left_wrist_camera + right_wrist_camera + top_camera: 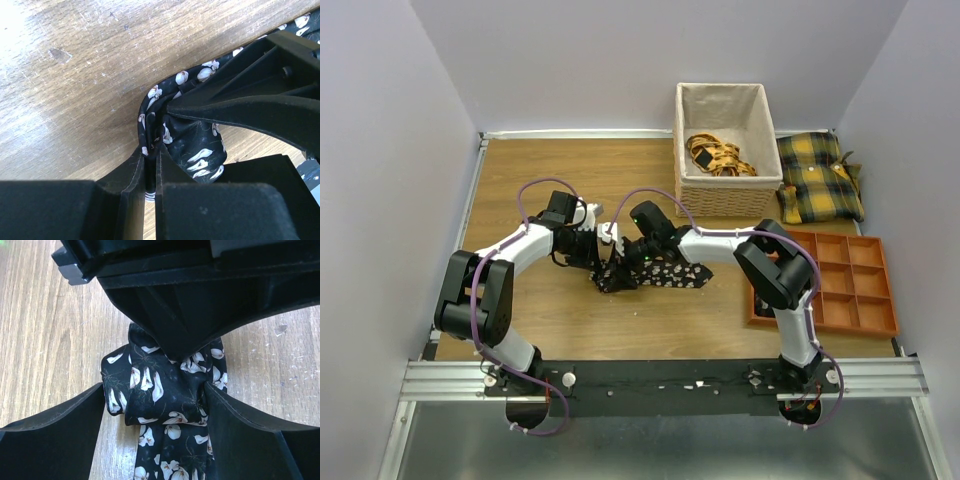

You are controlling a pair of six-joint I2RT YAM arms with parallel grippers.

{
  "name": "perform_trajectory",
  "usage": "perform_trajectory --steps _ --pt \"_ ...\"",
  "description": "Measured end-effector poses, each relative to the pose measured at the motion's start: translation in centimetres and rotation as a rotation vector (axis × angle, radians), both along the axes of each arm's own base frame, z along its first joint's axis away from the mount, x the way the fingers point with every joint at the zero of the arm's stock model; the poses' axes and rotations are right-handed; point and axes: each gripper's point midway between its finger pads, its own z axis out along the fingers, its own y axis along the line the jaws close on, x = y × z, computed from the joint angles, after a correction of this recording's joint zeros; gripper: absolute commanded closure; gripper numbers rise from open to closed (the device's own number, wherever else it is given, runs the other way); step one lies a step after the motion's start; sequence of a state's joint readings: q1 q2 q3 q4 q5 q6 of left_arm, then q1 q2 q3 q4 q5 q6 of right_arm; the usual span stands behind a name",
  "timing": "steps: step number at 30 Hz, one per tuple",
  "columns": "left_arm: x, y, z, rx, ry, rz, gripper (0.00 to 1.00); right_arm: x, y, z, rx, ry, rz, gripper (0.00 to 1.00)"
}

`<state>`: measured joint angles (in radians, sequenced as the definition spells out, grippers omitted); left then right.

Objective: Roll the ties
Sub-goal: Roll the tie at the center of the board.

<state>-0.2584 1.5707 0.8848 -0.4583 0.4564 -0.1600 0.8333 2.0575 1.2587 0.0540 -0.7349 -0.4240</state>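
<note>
A black tie point(665, 270) with white flowers lies mid-table, its left end wound into a small coil point(150, 390). My left gripper point(604, 250) is shut on a fold of the tie at the coil's edge; the left wrist view shows the fabric pinched between the fingertips point(152, 157). My right gripper point(626, 258) straddles the coil from the other side, its fingers point(225, 415) pressed against the coil's sides. The unrolled strip point(170, 460) trails towards the right wrist camera. The two grippers nearly touch.
A wicker basket point(725, 195) at the back holds yellow-orange fabric point(718, 155). Plaid cushions point(820, 175) lie to its right. An orange divided tray point(840, 285) sits at the right, close to the right arm's elbow.
</note>
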Motion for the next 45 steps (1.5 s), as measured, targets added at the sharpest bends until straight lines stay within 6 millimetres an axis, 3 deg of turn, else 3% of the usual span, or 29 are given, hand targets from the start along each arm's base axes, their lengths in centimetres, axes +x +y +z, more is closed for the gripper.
perform_trajectory --steps 14,17,20,21,22,24,36,45 --pt "0.0 0.0 0.0 0.001 0.000 -0.003 1.00 0.0 0.3 -0.8 -0.031 -0.006 -0.038 0.17" --pt "0.0 0.0 0.0 0.001 -0.002 -0.004 1.00 0.2 0.4 -1.0 -0.043 -0.017 -0.058 0.25" --pt "0.0 0.0 0.0 0.001 -0.002 -0.004 1.00 0.7 0.4 -1.1 -0.055 -0.030 -0.085 0.42" --pt "0.0 0.0 0.0 0.002 -0.003 -0.005 1.00 0.8 0.4 -1.1 -0.057 -0.034 -0.089 0.57" --pt "0.0 0.0 0.0 0.003 -0.005 -0.006 1.00 0.9 0.4 -1.1 -0.057 -0.035 -0.100 0.63" --pt "0.1 0.0 0.0 0.003 -0.008 -0.007 0.88 1.0 0.4 -1.1 -0.058 -0.031 -0.114 0.72" --pt "0.4 0.3 0.4 -0.009 -0.013 0.007 0.38 1.5 -0.6 -0.7 -0.043 -0.064 -0.225 0.86" --pt "0.9 0.9 2.0 -0.103 -0.036 0.001 0.23 2.2 -1.6 -0.5 -0.013 -0.066 -0.350 0.90"
